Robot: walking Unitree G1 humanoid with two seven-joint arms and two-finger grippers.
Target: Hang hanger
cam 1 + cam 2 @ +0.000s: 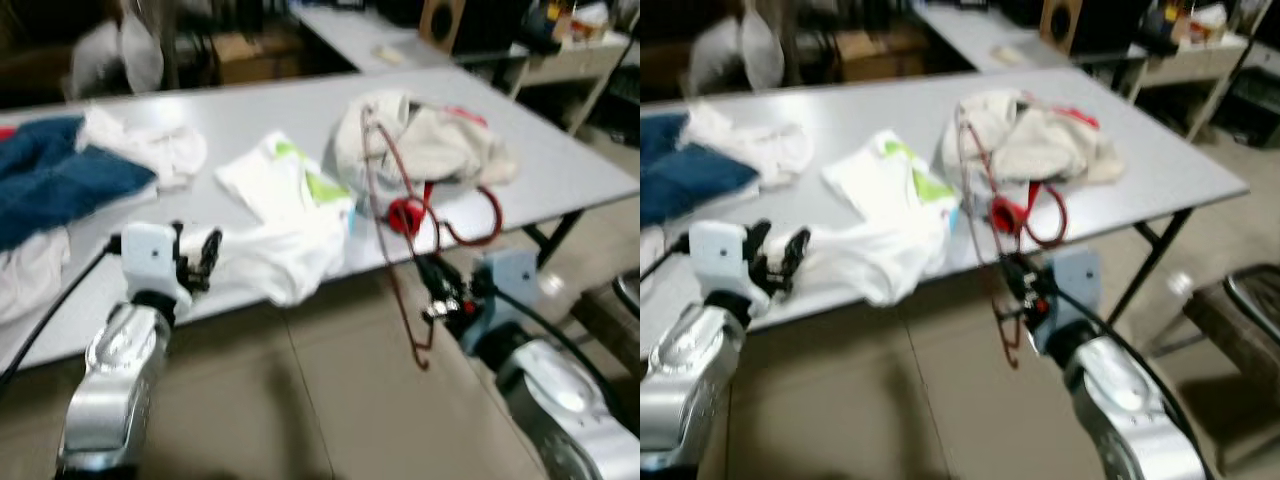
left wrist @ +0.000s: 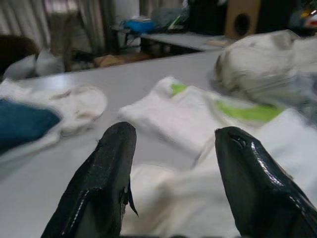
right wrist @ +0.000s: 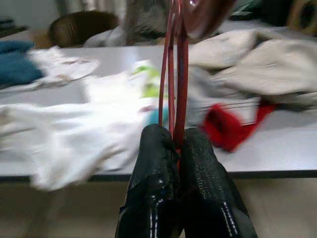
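Note:
A dark red wire hanger (image 1: pixel 385 190) stands almost upright off the table's near edge, with a beige garment (image 1: pixel 430 145) bunched on the table behind it. My right gripper (image 1: pixel 437 280) is shut on the hanger's lower wires (image 3: pixel 176 89), in front of the table edge. My left gripper (image 1: pixel 197 262) is open, held low at the near edge with its fingertips (image 2: pixel 116 148) over a white cloth (image 1: pixel 290 245). A red piece of fabric (image 1: pixel 407 214) lies by the hanger on the table.
The long grey table (image 1: pixel 250 115) carries a blue garment (image 1: pixel 50 180), a white rumpled cloth (image 1: pixel 150 145) and a white shirt with green print (image 1: pixel 285 180). Another table (image 1: pixel 365 35) and cluttered furniture stand behind. Tiled floor lies below the grippers.

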